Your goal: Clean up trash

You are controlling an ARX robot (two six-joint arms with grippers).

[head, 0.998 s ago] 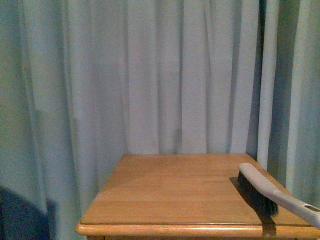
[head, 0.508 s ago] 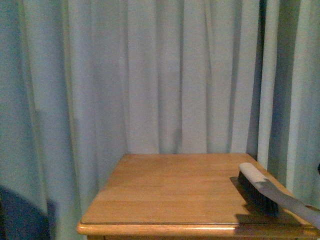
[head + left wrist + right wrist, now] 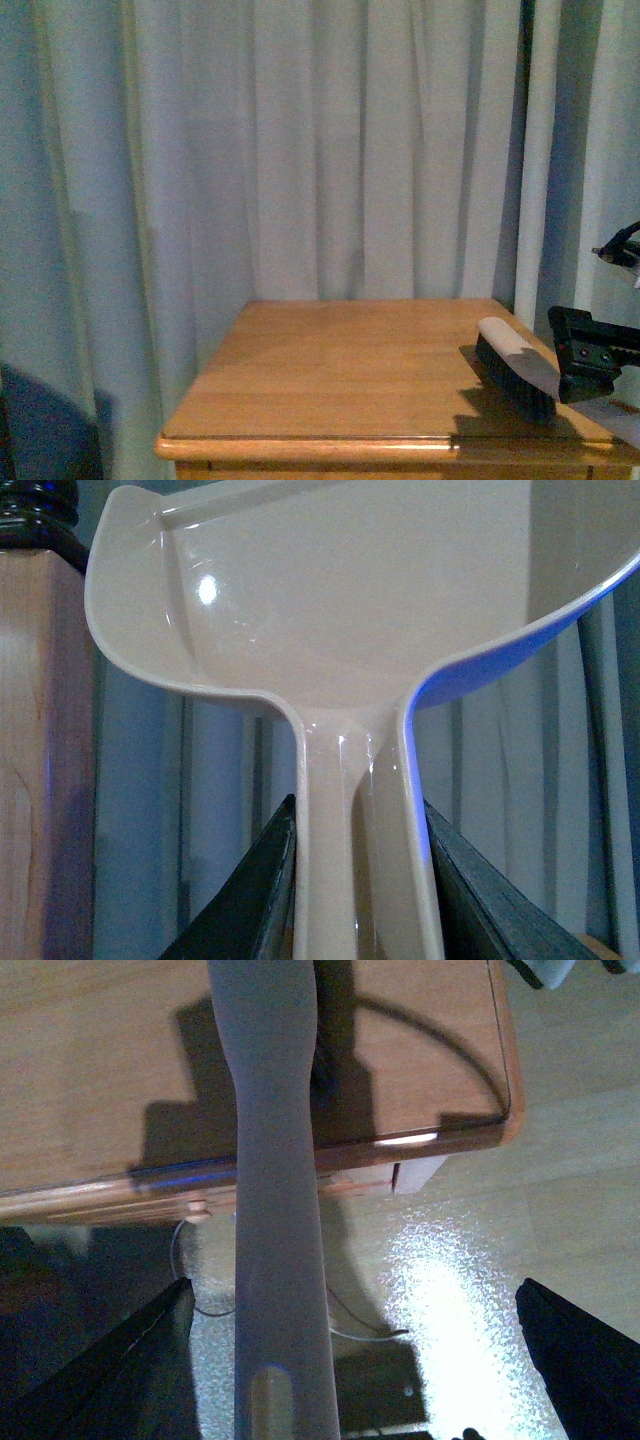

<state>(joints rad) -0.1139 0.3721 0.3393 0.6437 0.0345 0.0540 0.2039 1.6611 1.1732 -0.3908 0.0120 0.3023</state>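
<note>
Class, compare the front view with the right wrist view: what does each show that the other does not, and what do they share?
Front view only: the upper part of the pale blue-green pleated curtain. Right wrist view only: the shiny light floor. Both: some of that curtain, the light-brown wooden table, the pale grey long-handled brush lying on it, and the black right gripper, jaws wide apart on either side of the handle.

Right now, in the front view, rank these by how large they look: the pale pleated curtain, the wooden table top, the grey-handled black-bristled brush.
Largest: pale pleated curtain
Middle: wooden table top
Smallest: grey-handled black-bristled brush, its handle partly hidden
</note>
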